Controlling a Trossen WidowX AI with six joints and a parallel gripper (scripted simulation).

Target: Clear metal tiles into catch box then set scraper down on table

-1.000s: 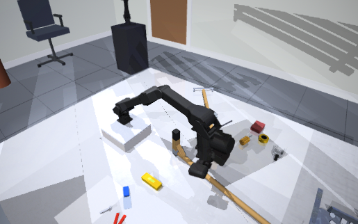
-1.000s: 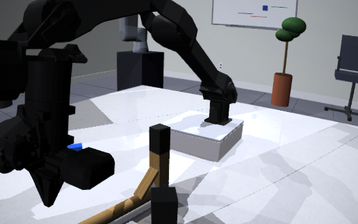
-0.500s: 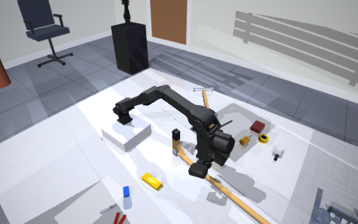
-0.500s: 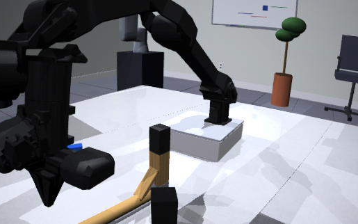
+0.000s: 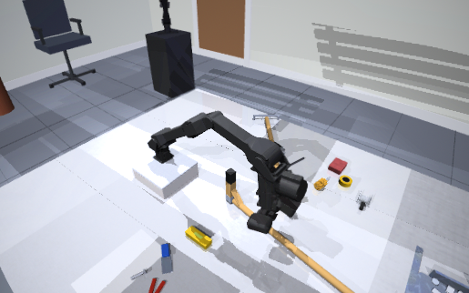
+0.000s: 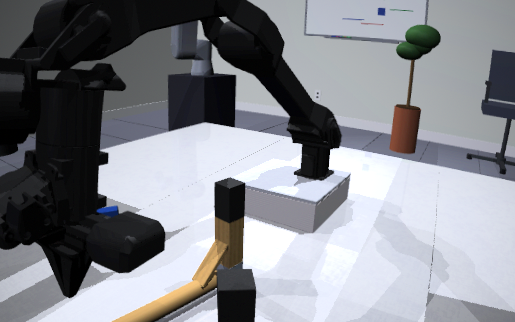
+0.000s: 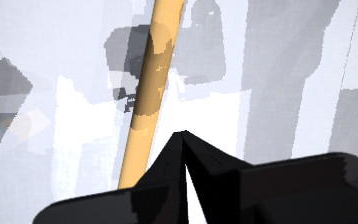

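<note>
The black arm [image 5: 238, 132] [image 6: 266, 55] rises from its foot on a low pale block [image 5: 180, 181] [image 6: 281, 209], stretches out over the white table [image 5: 87, 205] [image 6: 386, 250] [image 7: 275, 40] in a raised arch, and bends sharply down at the wrist, so that the claw [image 6: 70, 294] [image 7: 180, 137] points toward the tabletop. Its two fingers are pressed together at the tips, with nothing pinched between them; the gap visible farther back in the wrist view is only the space between their tapering inner sides. The long wooden handle [image 5: 308, 257] [image 6: 163, 301] [image 7: 155, 85], which looks to be the scraper's, lies outside the closed claw. In the wrist view it runs at a slant just to the left of the fingertips, its lower stretch passing behind the left finger; how high the tips stand above it I cannot tell. From the top, the handle passes beneath the wrist and runs on to the lower edge of the view. Its other end reaches a wooden upright with a black cap [image 5: 230, 182] [image 6: 229, 220], beside which a slanted wooden brace [image 6: 210, 264] meets the handle. A second wooden-handled tool with a wire-like head [image 5: 269, 124] lies beyond the arm, well apart from the claw.
</note>
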